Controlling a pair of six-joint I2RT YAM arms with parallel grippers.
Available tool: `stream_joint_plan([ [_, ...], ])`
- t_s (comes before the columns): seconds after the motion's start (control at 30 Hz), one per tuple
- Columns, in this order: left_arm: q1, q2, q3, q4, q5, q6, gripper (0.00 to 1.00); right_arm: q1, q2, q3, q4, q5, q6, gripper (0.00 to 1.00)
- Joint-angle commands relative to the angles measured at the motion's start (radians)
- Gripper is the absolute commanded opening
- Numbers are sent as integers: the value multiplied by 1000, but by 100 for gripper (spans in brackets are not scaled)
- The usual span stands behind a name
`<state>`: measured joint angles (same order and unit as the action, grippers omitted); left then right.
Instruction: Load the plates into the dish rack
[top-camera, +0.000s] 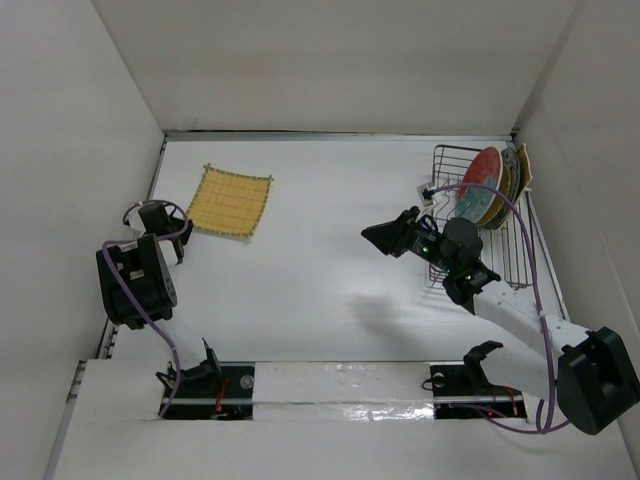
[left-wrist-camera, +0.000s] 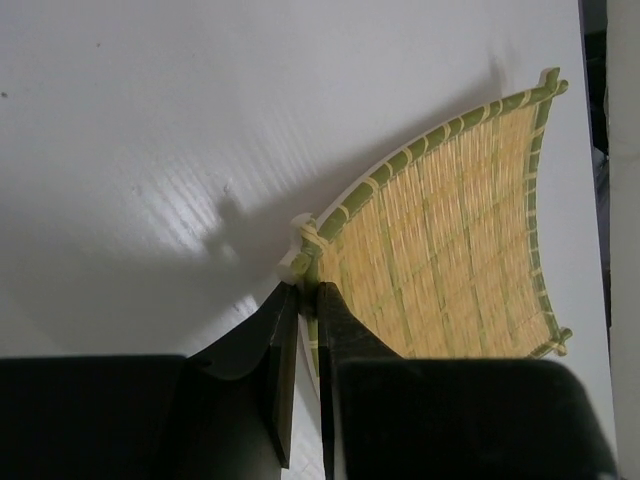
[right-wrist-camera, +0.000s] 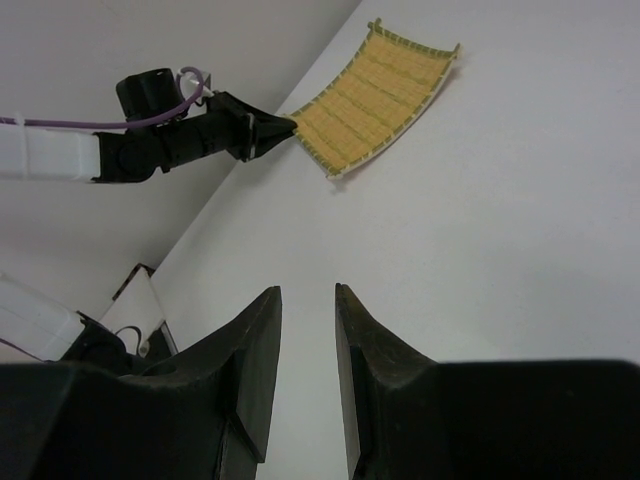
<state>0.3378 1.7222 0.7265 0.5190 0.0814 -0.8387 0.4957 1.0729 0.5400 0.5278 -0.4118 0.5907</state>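
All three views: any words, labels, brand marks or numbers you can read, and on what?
None readable. No writing shows on the yellow woven plate, the dish rack, the left gripper or the right gripper. The red plate bears only a teal pattern, no lettering.

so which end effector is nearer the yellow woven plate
Left. Left end effector pinches a corner of the yellow woven plate; right end effector is far off by the dish rack.
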Motion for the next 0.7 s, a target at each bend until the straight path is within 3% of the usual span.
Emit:
stream_joint_plan([
  [0.0, 3, -55, -47, 81, -11, 9, 0, -8, -10, -5, 51, -10, -5, 34],
  [0.13, 3, -116, -186, 211, 12, -42, 0, -8, -7, -5, 54, -12, -3, 34],
  [0.33, -91, -254, -341, 321, 72, -123, 0, -8, -19, -6, 49, -4, -5, 34],
  [0.57, -262, -408, -565, 361, 66, -151, 0, -8, -39, -5, 32, 4, -12, 34],
  [0.67, -296, -553, -610, 262, 34, -140, 0, -8, -56, -3, 18, 7, -19, 34],
])
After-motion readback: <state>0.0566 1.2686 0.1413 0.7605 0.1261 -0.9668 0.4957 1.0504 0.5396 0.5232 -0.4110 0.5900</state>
